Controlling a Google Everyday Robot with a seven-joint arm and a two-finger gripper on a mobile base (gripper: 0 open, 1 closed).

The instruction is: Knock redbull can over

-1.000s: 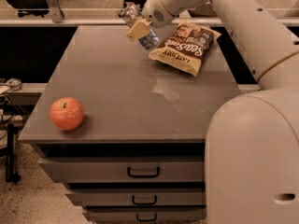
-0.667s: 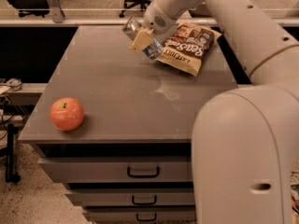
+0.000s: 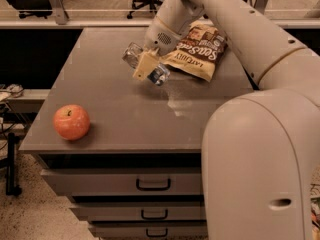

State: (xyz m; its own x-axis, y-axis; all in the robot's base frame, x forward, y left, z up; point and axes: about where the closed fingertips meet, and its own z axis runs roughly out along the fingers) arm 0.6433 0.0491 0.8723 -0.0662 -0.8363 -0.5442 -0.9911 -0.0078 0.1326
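The redbull can point(image 3: 158, 74) is a shiny silver-and-blue can, tilted almost onto its side over the middle back of the grey table point(image 3: 115, 114). My gripper point(image 3: 145, 66) reaches down from the back right and is opening around the can at its middle. A tan finger point(image 3: 142, 67) covers the can's centre, and the can's two ends stick out at the upper left and lower right. The can is just above or barely touching the table top; I cannot tell which.
A brown-and-yellow chip bag point(image 3: 197, 51) lies flat just behind and right of the gripper. A red apple point(image 3: 71, 122) sits at the front left corner. My large white arm point(image 3: 260, 149) fills the right foreground. Drawers point(image 3: 152, 184) are under the table.
The gripper has moved from the table's back edge toward the front and slightly left, carrying the tilted can with it. The apple and chip bag have not moved.
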